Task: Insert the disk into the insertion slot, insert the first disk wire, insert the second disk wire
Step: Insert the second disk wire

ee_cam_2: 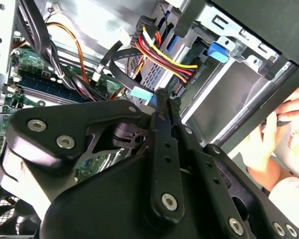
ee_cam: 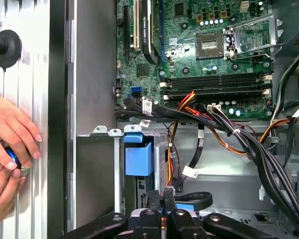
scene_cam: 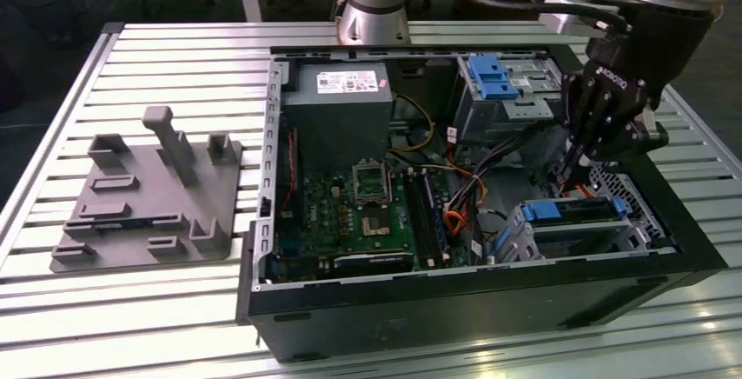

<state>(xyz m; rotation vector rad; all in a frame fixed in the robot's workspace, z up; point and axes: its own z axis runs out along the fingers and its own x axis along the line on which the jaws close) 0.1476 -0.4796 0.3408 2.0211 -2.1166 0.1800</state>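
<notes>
Gripper: I see my gripper [scene_cam: 576,173] lowered into the open computer case [scene_cam: 464,301], on the exterior view's right, just above the drive bay. In both wrist views the two fingers [ee_cam_2: 162,107] stand pressed close together, tips at a light blue connector [ee_cam_2: 142,94]; I cannot tell for sure whether they pinch it.
Disk: the disk [scene_cam: 574,211] sits seated in the insertion slot [scene_cam: 603,236], its blue frame showing along the top edge, in the case corner nearest the exterior view's right.
Wires: a red, yellow and black bundle [ee_cam_2: 162,52] plugs in at the back of the drive cage; black flat cables [ee_cam: 189,112] run from the motherboard [ee_cam: 209,50] toward the gripper.
Tall cage: a second metal cage with a blue latch [scene_cam: 493,79] stands farther back in the case.
Fixture: a grey moulded holder [scene_cam: 145,196] lies on the slatted table [scene_cam: 69,309], well apart from the case.
Person: hands [ee_cam: 10,149] rest on the table beside the case wall.
</notes>
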